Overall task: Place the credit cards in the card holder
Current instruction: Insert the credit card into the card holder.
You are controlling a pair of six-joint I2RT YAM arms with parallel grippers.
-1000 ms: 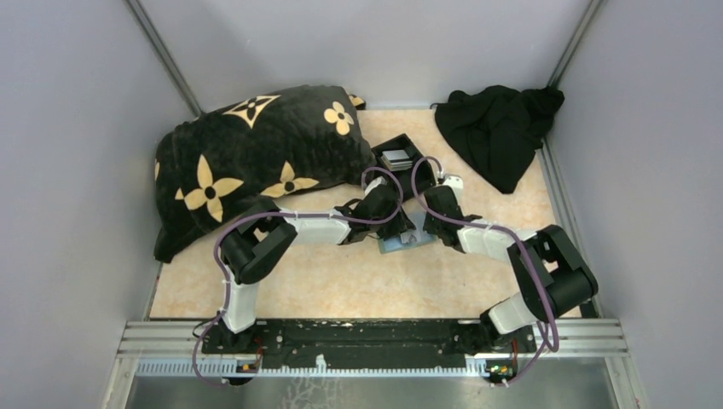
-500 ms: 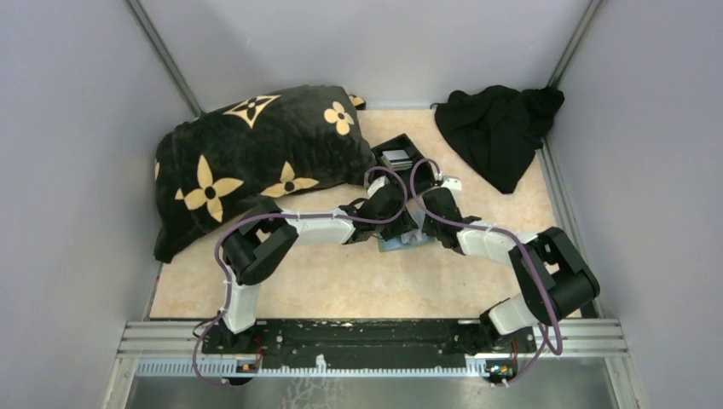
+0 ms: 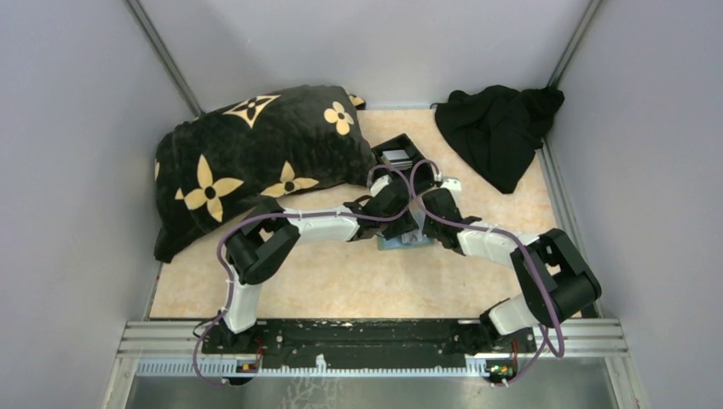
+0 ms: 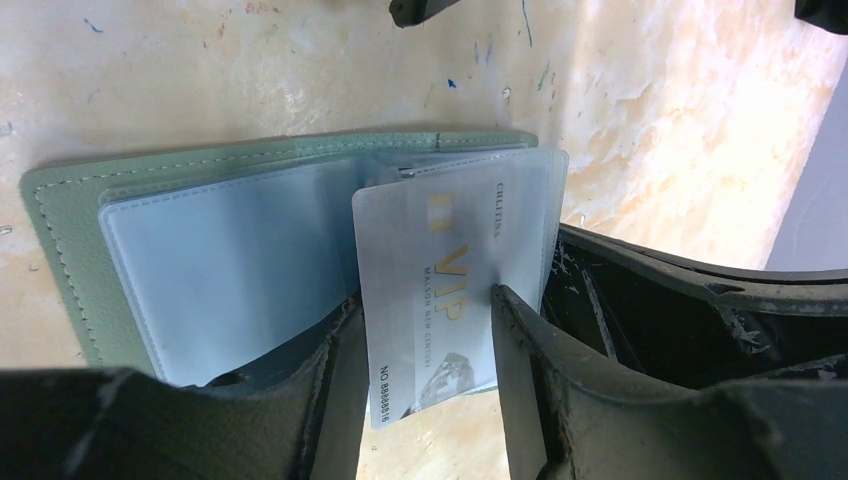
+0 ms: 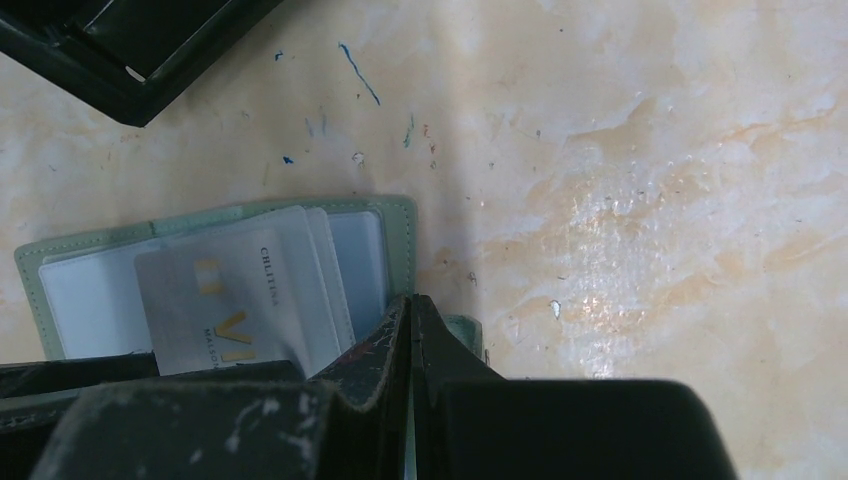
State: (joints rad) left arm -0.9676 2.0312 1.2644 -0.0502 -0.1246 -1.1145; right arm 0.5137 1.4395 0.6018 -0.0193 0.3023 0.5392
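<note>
L pincer (image 4: 422, 300) part open at silvery plastic VIP card (image 4: 450, 240): slide it square into sage-green stitched holder (image 4: 60, 230); R pincer (image 5: 412, 305), together, presses its edge.

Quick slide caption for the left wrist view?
Left gripper is part open at a silver VIP card over the open green card holder.

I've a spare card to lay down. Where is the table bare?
Bare: near table strip between card holder and base rail; patch between black cloth and right arm. Crowded: centre, around black box; pillow fills rear left.
</note>
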